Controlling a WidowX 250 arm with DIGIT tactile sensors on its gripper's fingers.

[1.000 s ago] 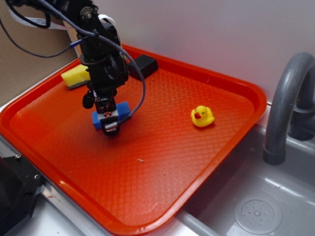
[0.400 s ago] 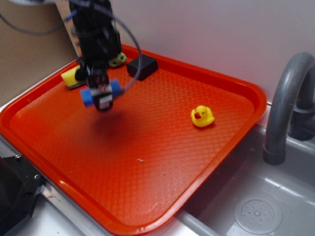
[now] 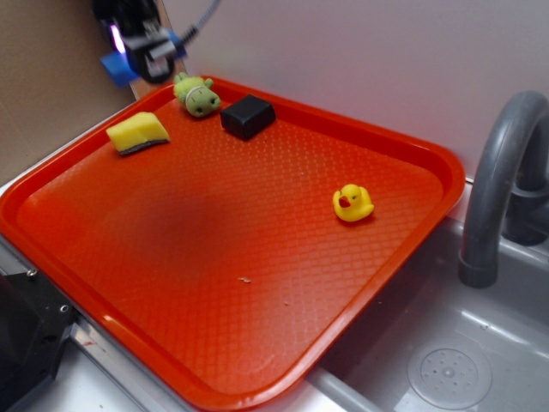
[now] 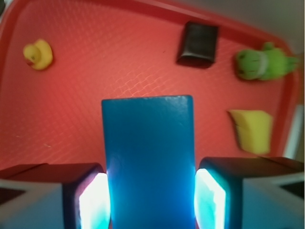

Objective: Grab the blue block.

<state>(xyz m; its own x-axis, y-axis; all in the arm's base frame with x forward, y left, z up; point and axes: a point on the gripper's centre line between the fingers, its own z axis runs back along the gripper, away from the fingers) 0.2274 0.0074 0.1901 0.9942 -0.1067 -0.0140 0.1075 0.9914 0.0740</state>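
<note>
Even with the claw [image 4: 151, 200] clamped on the middle of the blue block [image 4: 148, 157], high over the tray [image 3: 412, 137] in the frame's upper left, it could pivot or slip out.

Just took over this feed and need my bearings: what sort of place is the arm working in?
Likely a toy kitchen sink setup: a grey faucet over a sink, with an orange tray beside it. The gripper holds the blue block above the tray.
</note>
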